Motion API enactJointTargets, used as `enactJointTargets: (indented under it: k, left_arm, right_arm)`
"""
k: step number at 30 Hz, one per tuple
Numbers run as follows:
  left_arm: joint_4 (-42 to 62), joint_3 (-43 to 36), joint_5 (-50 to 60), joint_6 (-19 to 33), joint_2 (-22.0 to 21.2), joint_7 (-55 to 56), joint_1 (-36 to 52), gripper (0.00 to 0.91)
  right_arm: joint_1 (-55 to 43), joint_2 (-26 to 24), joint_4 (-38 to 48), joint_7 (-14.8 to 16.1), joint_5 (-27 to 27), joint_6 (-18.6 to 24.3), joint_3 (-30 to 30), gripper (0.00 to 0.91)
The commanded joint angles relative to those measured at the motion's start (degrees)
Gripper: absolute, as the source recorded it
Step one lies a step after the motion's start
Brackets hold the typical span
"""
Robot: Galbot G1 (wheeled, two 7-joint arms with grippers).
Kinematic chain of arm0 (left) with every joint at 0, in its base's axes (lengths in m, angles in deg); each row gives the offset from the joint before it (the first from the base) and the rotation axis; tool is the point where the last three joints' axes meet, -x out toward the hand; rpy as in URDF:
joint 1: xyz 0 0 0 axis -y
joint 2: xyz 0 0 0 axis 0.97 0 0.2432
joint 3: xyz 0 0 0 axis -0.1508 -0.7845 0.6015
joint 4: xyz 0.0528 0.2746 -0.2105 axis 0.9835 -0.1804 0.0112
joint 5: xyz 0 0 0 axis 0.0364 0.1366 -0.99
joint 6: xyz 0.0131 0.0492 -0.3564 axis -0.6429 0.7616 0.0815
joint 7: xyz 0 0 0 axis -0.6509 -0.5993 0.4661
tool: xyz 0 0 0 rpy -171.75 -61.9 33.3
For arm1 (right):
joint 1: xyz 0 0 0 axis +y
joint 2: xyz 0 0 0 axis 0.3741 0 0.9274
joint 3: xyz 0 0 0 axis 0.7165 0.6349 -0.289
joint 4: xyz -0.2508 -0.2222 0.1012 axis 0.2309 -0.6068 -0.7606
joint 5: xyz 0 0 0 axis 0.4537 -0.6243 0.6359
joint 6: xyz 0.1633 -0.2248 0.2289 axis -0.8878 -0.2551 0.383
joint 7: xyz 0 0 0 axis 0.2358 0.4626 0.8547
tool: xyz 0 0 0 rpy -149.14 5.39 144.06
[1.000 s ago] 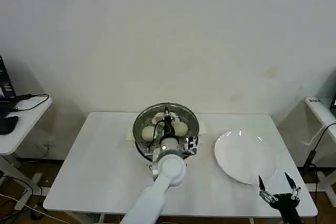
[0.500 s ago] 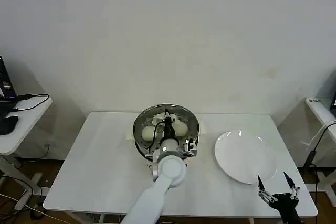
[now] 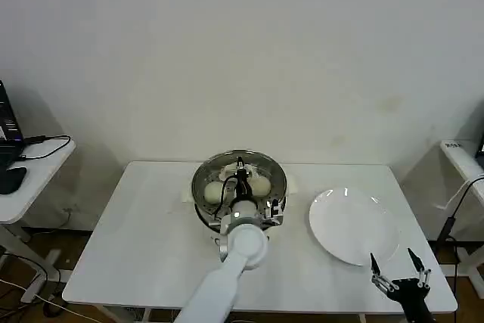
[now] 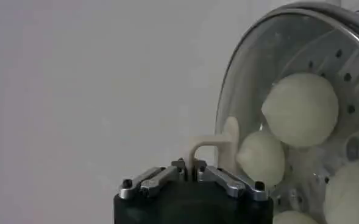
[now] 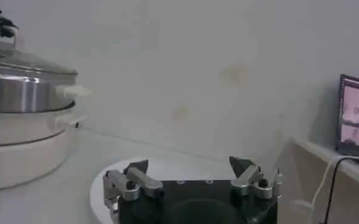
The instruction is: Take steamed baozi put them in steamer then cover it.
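Nothing has moved since the earlier frames. The cover (image 3: 239,179) sits on the steamer (image 3: 208,213) over the steamed baozi (image 4: 300,109) (task nearly complete). Left tool (image 4: 194,173) pinches the cover's handle; release remains. Right tool (image 3: 401,271) spread, near the plate (image 3: 353,225) beside the steamer.

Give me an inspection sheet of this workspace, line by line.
Surface: white table, bare around the items.
Job's things: steamer at the table's centre; glass cover sits on it; baozi visible inside through the glass.
Clutter: white plate, nothing on it.
Grippers: left gripper closed on the cover's handle; right gripper open, parked near the table's front right edge.
Cables: cable on the left side table.
Surroundings: plain wall, side tables on both sides.
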Motion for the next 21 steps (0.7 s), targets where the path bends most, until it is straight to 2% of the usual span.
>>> enactJointTargets:
  k: [1, 6, 7, 21]
  left_arm:
    - [0.5, 0.2, 0.0, 0.1, 0.0, 0.1, 0.2, 0.0]
    - [0.8, 0.4, 0.4, 0.5, -0.1, 0.5, 0.3, 0.0]
    - [0.7, 0.4, 0.9, 1.0, -0.1, 0.2, 0.2, 0.907]
    - [0.0, 0.8, 0.9, 1.7, 0.0, 0.5, -0.4, 0.907]
  right_arm:
    - [0.1, 0.1, 0.0, 0.1, 0.1, 0.1, 0.1, 0.907]
    - [0.2, 0.1, 0.0, 0.1, 0.0, 0.2, 0.0, 0.907]
    - [0.2, 0.2, -0.1, 0.2, 0.0, 0.2, 0.1, 0.907]
    - [0.2, 0.2, -0.3, 0.5, -0.1, 0.2, 0.7, 0.907]
